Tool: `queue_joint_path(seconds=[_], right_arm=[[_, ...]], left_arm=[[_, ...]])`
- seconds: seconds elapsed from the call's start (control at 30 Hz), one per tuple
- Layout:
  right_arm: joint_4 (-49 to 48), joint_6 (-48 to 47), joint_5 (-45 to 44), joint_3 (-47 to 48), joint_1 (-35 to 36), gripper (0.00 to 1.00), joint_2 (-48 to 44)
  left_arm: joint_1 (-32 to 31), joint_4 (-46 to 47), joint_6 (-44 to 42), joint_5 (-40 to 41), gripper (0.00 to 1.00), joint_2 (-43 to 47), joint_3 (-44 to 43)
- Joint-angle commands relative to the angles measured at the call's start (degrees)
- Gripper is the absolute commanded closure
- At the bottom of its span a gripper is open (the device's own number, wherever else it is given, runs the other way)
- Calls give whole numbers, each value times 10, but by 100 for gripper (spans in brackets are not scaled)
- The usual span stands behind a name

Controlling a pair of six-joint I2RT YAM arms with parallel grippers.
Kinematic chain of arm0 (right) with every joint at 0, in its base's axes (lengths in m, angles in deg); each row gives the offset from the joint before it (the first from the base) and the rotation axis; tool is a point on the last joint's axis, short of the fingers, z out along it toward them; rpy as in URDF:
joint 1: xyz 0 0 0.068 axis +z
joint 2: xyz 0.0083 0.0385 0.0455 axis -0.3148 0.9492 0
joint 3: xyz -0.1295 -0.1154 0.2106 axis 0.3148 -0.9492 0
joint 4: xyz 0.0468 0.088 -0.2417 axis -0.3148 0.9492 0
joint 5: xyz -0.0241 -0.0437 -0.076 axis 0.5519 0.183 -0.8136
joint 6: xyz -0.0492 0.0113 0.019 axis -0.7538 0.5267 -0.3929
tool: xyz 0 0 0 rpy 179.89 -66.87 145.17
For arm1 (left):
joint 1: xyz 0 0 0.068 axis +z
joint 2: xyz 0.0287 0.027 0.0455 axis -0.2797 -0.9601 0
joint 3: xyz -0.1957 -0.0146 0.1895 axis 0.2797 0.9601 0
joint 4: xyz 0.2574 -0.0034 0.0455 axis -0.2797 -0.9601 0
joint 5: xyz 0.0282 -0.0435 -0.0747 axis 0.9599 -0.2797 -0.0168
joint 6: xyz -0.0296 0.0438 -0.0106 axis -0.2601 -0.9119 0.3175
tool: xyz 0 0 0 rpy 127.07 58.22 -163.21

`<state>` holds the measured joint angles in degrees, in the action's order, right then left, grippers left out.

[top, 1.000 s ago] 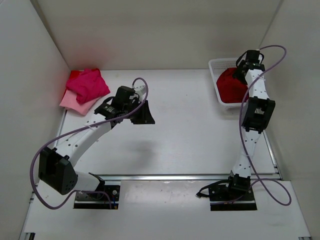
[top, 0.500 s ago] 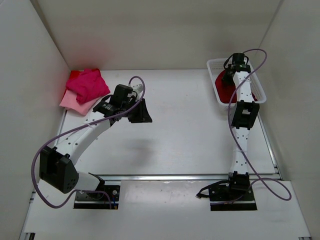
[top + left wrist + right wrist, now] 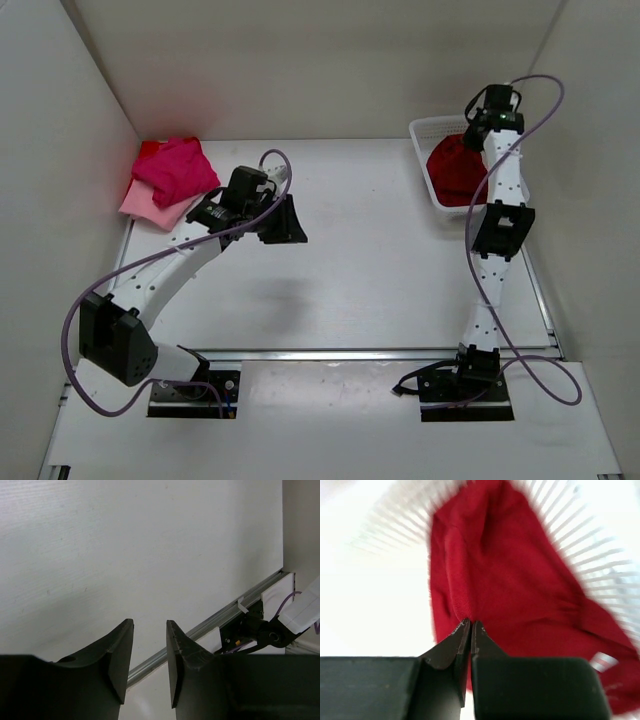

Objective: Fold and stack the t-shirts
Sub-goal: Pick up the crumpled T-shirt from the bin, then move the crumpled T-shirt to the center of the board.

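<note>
Two pink shirts [image 3: 172,178] lie stacked far left; the crimson shirt [image 3: 520,580] sits crumpled in the basket [image 3: 432,128], right gripper [image 3: 470,625] pinching its fold, left gripper [image 3: 150,627] half-open, empty.

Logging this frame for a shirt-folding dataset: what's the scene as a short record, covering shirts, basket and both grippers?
crimson shirt: bunched in the white basket, far right
hot pink shirt: lying on the pale pink shirt, far left corner
right gripper: shut on a fold of the crimson shirt
left gripper: open, holding nothing
</note>
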<state>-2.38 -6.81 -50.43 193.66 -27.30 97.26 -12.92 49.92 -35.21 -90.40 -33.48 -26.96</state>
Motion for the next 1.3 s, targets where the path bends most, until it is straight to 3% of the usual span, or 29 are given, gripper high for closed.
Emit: queue_joint_path(seconds=[0.0, 0.17, 0.27, 0.43, 0.57, 0.73, 0.87, 0.93, 1.07, 1.17, 1.2, 1.27], right_arm=[[-20, -8, -15, 21, -9, 100, -140], [-31, -19, 22, 21, -7, 100, -267], [-35, -25, 62, 21, 8, 100, -340], [-89, -8, 199, 19, 16, 100, -443], [-154, 27, 283, 0, 28, 100, -515], [-292, 141, 427, -38, 48, 100, -561], [-397, 249, 536, -104, 39, 100, -581], [-412, 254, 570, -139, 53, 100, -586], [-372, 218, 569, -170, 86, 100, -583], [-273, 134, 520, -173, 168, 99, -564], [-229, 93, 500, -170, 183, 100, -561], [-129, 17, 380, -141, 257, 100, -546]], left_arm=[[-12, 8, 0, -6, 56, 2, -52], [-18, 4, 6, -4, 43, 6, -82], [-15, -1, 10, 4, 41, 26, -79], [3, -27, 14, 25, 40, 55, -73], [6, -45, 20, 50, 33, 66, -87], [16, -85, 4, 133, 27, 70, -111], [34, -94, 7, 150, 22, 76, -109], [40, -101, 2, 175, 19, 78, -114], [46, -112, -1, 188, 18, 75, -145], [50, -109, -8, 188, 19, 61, -160], [53, -110, -8, 187, 19, 62, -157], [54, -107, -22, 187, 20, 61, -133]])
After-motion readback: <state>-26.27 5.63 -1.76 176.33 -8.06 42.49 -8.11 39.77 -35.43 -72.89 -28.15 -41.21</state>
